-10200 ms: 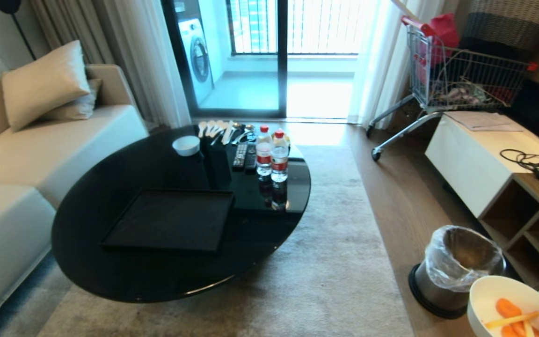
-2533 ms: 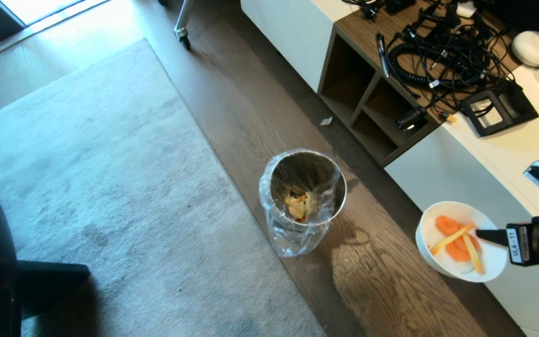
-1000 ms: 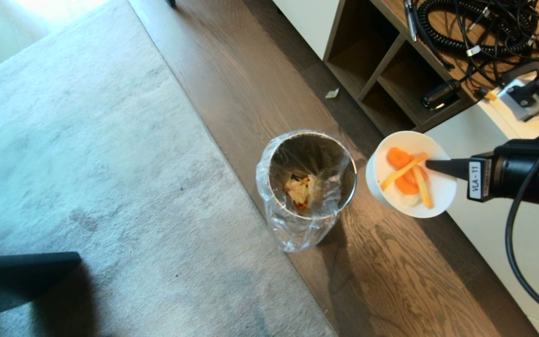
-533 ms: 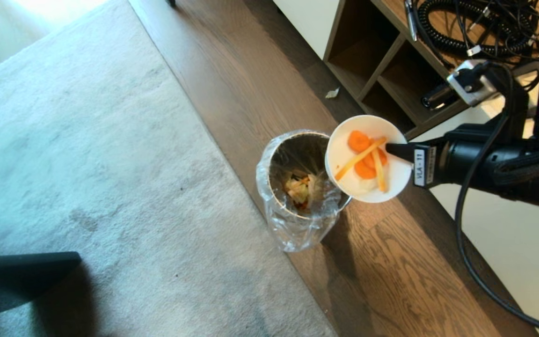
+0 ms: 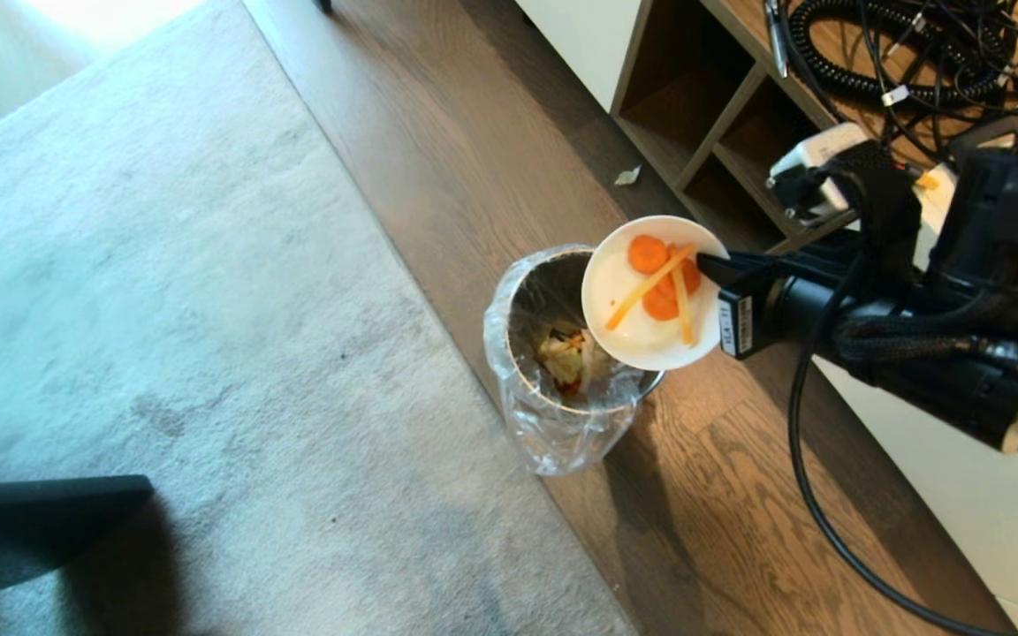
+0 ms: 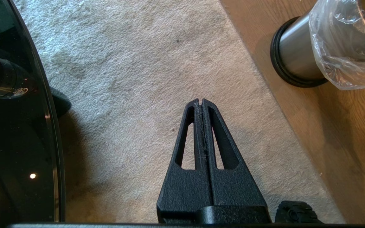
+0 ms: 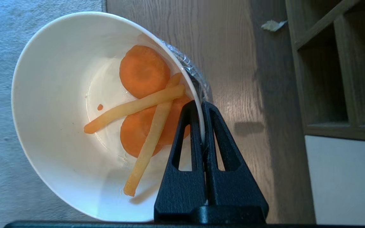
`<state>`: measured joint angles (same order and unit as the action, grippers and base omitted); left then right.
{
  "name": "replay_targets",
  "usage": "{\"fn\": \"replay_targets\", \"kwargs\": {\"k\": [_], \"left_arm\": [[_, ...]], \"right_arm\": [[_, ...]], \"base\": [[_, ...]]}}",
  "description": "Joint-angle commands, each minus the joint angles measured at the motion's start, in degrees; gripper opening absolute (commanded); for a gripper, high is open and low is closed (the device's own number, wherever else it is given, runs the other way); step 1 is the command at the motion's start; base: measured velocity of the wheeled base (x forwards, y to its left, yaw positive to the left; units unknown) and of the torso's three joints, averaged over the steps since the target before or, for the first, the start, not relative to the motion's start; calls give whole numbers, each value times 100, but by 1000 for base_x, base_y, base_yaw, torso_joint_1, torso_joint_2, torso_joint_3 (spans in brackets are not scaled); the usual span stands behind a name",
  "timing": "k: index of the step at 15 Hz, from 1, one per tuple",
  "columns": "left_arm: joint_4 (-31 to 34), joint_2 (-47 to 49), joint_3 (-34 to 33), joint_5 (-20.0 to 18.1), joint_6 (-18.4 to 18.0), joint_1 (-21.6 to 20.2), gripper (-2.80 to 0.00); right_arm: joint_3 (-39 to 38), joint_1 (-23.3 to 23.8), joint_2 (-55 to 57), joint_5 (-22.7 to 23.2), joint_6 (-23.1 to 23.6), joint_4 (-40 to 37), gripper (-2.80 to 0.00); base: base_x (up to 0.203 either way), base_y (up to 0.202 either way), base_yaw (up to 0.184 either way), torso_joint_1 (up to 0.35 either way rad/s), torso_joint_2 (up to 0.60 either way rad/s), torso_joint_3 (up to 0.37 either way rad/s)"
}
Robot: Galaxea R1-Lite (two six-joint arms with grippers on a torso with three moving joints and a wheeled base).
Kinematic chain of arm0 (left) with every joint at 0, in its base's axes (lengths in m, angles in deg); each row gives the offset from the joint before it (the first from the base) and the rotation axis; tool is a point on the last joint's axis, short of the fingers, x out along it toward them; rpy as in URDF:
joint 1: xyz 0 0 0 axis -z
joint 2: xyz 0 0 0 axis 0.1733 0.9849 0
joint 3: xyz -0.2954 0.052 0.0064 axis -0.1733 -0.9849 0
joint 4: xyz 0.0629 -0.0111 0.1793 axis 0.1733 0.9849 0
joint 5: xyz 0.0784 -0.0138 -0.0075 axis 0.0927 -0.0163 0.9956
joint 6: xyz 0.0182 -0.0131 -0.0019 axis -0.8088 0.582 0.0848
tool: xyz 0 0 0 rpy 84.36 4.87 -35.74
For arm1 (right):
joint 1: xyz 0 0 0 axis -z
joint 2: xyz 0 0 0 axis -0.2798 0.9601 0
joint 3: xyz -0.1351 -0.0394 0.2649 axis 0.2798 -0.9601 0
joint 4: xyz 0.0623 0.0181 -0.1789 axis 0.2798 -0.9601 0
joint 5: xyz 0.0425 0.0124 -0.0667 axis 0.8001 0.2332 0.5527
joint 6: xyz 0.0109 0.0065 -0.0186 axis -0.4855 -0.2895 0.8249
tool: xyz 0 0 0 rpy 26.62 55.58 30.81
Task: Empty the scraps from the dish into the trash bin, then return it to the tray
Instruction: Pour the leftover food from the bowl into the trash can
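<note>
1. Small round metal trash bin (image 5: pixel 562 353) with clear plastic liner stands on wood floor beside grey rug (image 5: pixel 208 309).
2. Right gripper (image 7: pixel 202 106) pinches the glossy white deep dish (image 5: pixel 624 331) by its rim, above the bin's edge.
3. Left gripper (image 6: pixel 201 102), fingers pressed together, empty, hangs over the rug.
4. Orange slices and pale yellow strips, the scraps (image 7: pixel 147 110), lie inside the dish.

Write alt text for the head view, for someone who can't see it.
The right end effector holds a white dish of scraps by its rim over the bin, tilted slightly. The bin stands on wood floor beside a grey rug.
</note>
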<state>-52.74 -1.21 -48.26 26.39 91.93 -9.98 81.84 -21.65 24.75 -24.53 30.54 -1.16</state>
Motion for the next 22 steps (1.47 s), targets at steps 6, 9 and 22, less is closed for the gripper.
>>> {"fn": "replay_targets", "kwargs": {"k": [6,9,22], "left_arm": [[-5,-2,0,6,4,0,-280],[-5,-2,0,6,4,0,-280],[-5,-2,0,6,4,0,-280]], "right_arm": [[-860,-9,648,26,1737,2801,-280],[-933,-15,923,44,2138,3690,-280],[-1070,-51,1211,489,3421,4985,-280]], "base": [[0,0,0,0,0,0],[0,0,0,0,0,0],[0,0,0,0,0,0]]}}
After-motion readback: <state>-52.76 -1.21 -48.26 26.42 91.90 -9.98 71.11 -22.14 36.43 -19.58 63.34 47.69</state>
